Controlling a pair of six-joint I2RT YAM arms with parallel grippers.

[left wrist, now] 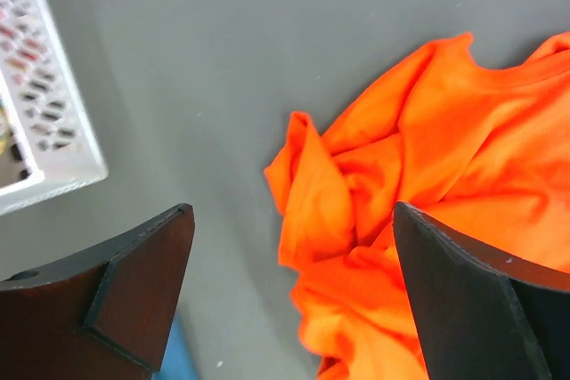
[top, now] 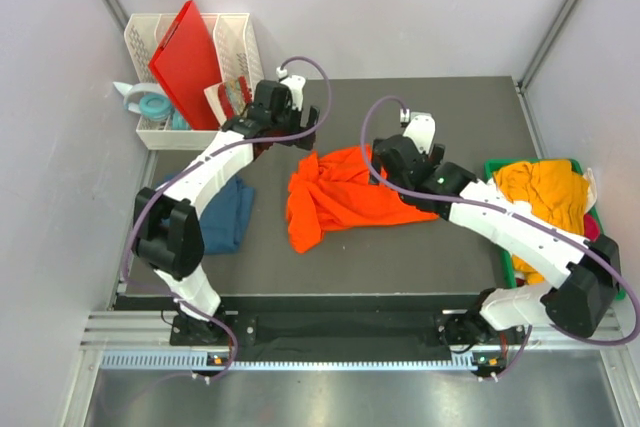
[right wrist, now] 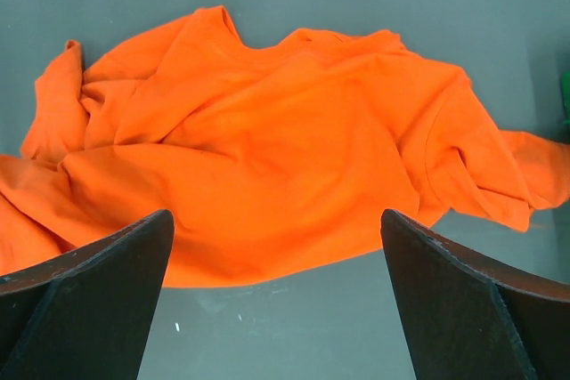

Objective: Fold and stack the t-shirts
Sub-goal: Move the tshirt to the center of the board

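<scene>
A bright orange cotton t-shirt lies crumpled and unfolded near the middle of the dark grey table top, its neck opening turned toward the far edge and one sleeve trailing off to the right. The left gripper hangs above bare table just beside the shirt's bunched left end, with its two dark fingers spread wide and nothing between them. The right gripper hovers over the near hem of the same shirt, also spread wide and holding nothing. In both wrist views the cloth lies below the fingers rather than in them. To the left, a dark teal-blue t-shirt lies flat by the table's edge, partly hidden under the left arm's forearm. On the right, a mustard-yellow t-shirt is heaped in a green plastic tray, and the right arm crosses in front of its near part. At the far left corner stands a white slotted plastic basket with a stiff red plastic board leaning out of it and a pale blue tape roll at its side, close behind the left wrist.
</scene>
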